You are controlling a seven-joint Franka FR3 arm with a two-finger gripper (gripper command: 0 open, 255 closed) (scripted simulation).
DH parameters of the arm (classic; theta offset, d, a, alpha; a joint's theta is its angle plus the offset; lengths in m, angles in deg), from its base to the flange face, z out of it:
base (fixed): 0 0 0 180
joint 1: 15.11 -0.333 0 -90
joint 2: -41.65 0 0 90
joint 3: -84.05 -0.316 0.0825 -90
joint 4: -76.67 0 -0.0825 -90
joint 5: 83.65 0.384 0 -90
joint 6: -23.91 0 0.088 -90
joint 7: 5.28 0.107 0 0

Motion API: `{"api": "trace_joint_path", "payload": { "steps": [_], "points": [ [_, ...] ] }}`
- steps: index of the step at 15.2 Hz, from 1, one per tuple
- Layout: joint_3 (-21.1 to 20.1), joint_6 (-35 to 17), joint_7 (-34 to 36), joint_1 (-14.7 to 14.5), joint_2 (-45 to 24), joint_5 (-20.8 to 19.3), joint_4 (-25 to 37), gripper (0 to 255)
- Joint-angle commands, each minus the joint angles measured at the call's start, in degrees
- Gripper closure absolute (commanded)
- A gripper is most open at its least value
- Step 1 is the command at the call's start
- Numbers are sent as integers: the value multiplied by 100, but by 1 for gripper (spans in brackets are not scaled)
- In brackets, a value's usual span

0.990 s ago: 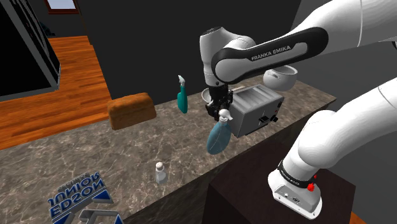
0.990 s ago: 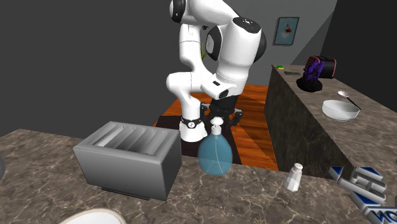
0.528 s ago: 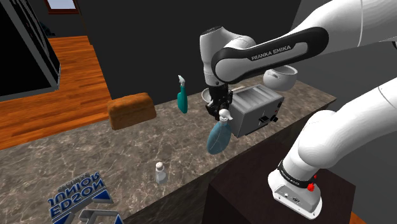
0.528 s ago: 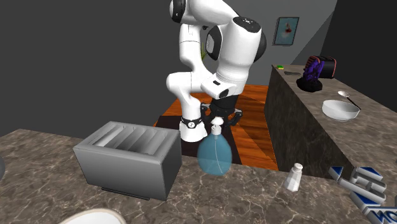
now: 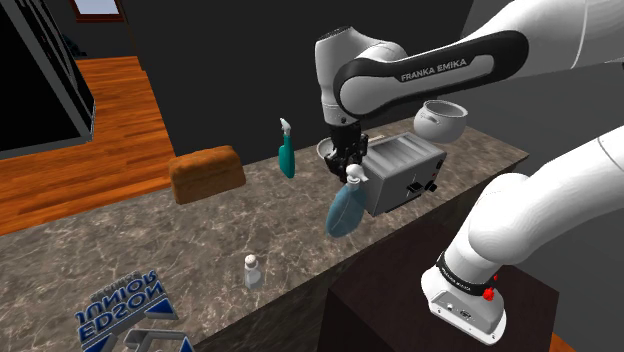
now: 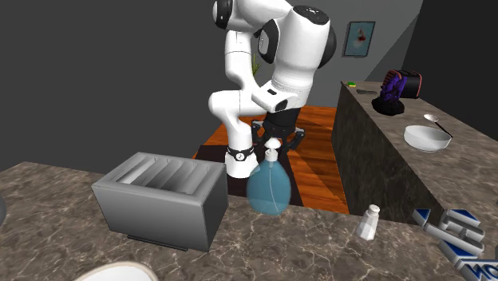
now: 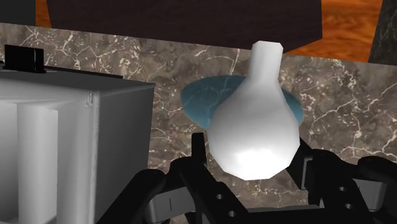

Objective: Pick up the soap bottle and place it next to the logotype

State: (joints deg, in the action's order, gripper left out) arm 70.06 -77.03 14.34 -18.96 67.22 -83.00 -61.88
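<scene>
The soap bottle (image 5: 343, 212) is a round, translucent blue flask with a white pump top. It hangs just above the marble counter (image 5: 200, 235), close beside the grey toaster (image 5: 403, 172). My gripper (image 5: 350, 172) is shut on the white top from above. In the second exterior view the soap bottle (image 6: 268, 190) hangs under the gripper (image 6: 274, 142) at the counter's far edge. In the wrist view the white top (image 7: 254, 130) sits clasped between the fingers of the gripper (image 7: 251, 156). The blue and white logotype (image 5: 120, 310) lies flat at the counter's near left end, also seen as the logotype (image 6: 455, 235).
A small shaker (image 5: 252, 271) stands between the bottle and the logotype. A brown loaf (image 5: 207, 172), a teal spray bottle (image 5: 286, 150) and a white bowl (image 5: 441, 120) stand further back. The toaster (image 6: 164, 197) is next to the bottle. A second counter holds a bowl (image 6: 427, 137).
The hand has risen a little and the soap bottle has come up with it, shifting slightly towards the toaster. Nothing else moved.
</scene>
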Motion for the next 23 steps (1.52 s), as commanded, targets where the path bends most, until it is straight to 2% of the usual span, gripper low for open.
{"api": "trace_joint_path", "payload": {
  "steps": [1, 23],
  "points": [
    [12, 158, -14, 4, 18, -5, 141, 255],
    [111, 1859, -138, 52, 73, -68, 1792, 255]
  ]
}}
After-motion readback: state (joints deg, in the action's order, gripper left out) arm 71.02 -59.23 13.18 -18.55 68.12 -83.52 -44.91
